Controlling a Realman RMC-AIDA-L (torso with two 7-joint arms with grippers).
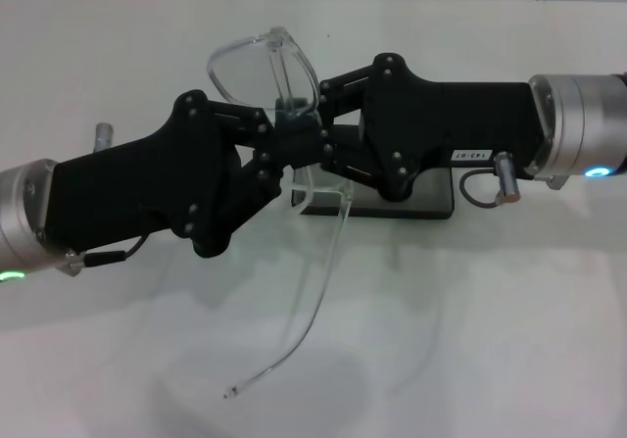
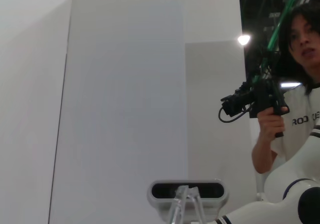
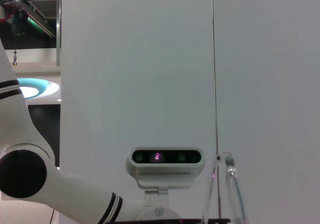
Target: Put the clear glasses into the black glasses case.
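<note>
Glasses (image 1: pixel 263 66), clear, hang mid-frame, pinched by both the left gripper (image 1: pixel 266 149) and right gripper (image 1: pixel 312 129) above the black glasses case (image 1: pixel 392 206). Next, probably: fold arms, lower in.

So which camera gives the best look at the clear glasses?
The head view: the clear glasses show a whole lens and one long arm, held up between the left tool and right tool. Each wrist view catches only a small clear piece.
</note>
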